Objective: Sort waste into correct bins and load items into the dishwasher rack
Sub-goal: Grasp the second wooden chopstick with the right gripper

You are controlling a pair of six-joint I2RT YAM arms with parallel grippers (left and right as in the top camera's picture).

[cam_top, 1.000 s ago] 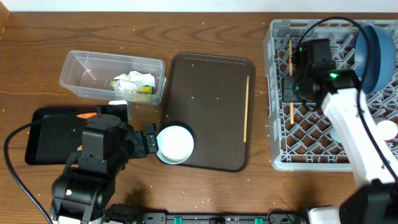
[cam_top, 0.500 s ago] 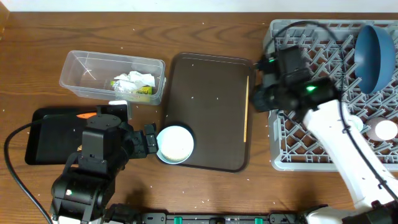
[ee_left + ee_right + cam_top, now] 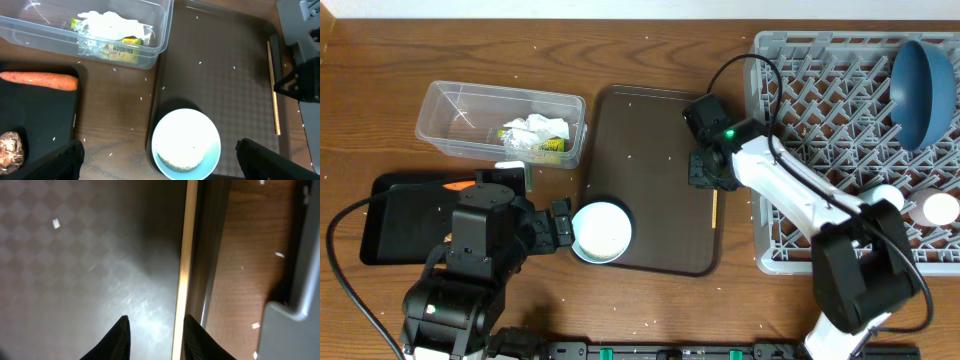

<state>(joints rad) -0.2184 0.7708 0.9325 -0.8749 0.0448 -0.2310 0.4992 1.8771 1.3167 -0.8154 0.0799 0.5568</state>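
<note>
Right gripper (image 3: 155, 340) open, empty, over wooden chopstick (image 3: 186, 255). Stick runs top-to-bottom, centre-right of frame, beside lower-right finger (image 3: 194, 332). Right arm nearer.

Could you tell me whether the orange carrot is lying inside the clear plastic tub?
No, the carrot lies on the black tray, outside the clear tub next to it.

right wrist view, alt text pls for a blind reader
A wooden chopstick lies along the right rim of the dark brown tray, running between the open fingertips of the right gripper. Wood table with a few rice grains shows to the right.
</note>
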